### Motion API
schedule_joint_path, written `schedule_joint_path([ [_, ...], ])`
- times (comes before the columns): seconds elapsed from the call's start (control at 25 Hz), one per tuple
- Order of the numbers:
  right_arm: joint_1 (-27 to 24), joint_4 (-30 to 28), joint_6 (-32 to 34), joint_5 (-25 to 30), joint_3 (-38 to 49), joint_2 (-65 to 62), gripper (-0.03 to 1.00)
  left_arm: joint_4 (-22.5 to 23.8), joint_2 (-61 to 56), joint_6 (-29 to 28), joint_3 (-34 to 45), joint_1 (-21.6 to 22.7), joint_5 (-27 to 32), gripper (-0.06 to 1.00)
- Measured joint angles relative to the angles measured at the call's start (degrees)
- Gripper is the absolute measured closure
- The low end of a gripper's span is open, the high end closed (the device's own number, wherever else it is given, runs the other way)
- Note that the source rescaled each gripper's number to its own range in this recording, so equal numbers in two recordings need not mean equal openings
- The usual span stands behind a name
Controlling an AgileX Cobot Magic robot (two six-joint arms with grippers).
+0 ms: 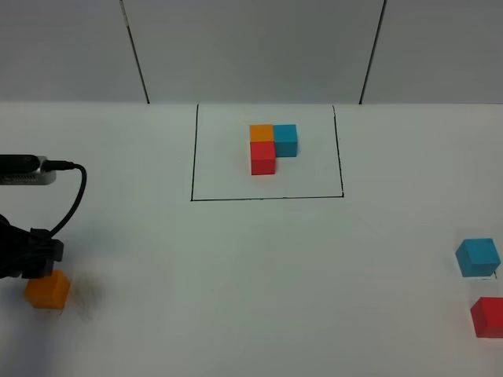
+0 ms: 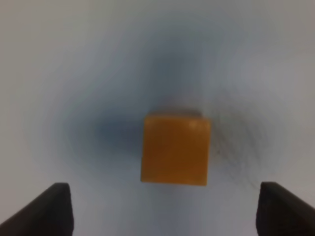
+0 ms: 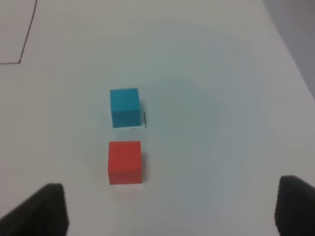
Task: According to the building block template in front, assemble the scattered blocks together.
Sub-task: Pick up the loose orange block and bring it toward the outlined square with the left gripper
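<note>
The template is an L-shaped cluster of orange (image 1: 261, 131), blue (image 1: 286, 139) and red (image 1: 263, 158) cubes inside a thin black rectangle (image 1: 267, 197) at the table's middle back. The loose orange cube (image 1: 49, 290) lies at the front left. My left gripper (image 1: 35, 264) hovers just above it, open. In the left wrist view the orange cube (image 2: 174, 149) sits just ahead of the gap between the two dark fingertips (image 2: 55, 209), untouched. The loose sky-blue cube (image 1: 478, 258) and red cube (image 1: 489, 316) lie at the front right. My right gripper (image 3: 170, 211) is open above them, with the blue (image 3: 124, 106) and red (image 3: 125, 162) cubes ahead of it.
The white table (image 1: 251, 275) meets a grey panelled wall (image 1: 251, 47) at the back. A black cable (image 1: 75, 196) loops from the left arm. A corner of the black rectangle shows in the right wrist view (image 3: 27, 37). The right arm is outside the exterior view.
</note>
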Motion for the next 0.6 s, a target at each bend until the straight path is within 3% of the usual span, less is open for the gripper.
schedule_joint_path([
  [0.6, 0.0, 0.0, 0.0, 0.0, 0.0, 0.0, 0.14, 0.0, 15.1, -0.33, -0.05, 0.0, -8.61, 0.3],
])
